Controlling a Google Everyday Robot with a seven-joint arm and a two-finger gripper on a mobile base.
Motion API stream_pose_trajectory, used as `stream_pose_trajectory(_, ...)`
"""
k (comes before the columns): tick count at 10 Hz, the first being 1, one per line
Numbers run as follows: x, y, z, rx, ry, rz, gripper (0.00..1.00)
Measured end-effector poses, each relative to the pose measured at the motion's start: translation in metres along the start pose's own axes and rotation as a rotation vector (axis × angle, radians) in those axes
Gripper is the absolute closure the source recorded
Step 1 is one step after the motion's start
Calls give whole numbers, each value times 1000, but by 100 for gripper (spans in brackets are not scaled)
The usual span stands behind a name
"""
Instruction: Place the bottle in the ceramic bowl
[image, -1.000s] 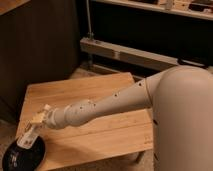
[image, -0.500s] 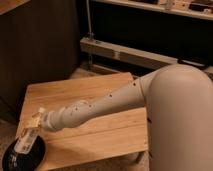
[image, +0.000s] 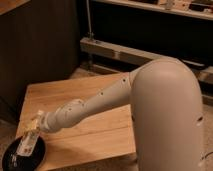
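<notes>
The black glossy ceramic bowl (image: 11, 159) sits on the front left corner of the wooden table (image: 60, 95). My gripper (image: 33, 131) reaches down over the bowl's right side from the long pale arm. It is opening around the bottle (image: 26, 143), a small clear bottle with a pale label. The bottle hangs tilted, and its lower end is inside the bowl's rim. Whether it touches the bowl's bottom I cannot tell.
My arm (image: 95, 102) crosses the table diagonally from my large white body (image: 167, 115) at the right. A dark cabinet wall (image: 40, 45) stands behind the table. A metal shelf rail (image: 115, 50) runs behind, to the right.
The gripper has barely moved and is still over the bowl with the bottle. The bowl has not shifted.
</notes>
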Motion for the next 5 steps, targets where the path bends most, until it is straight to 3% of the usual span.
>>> stream_pose_trajectory(5, 1, -19, 11, -2, 35, -13, 32)
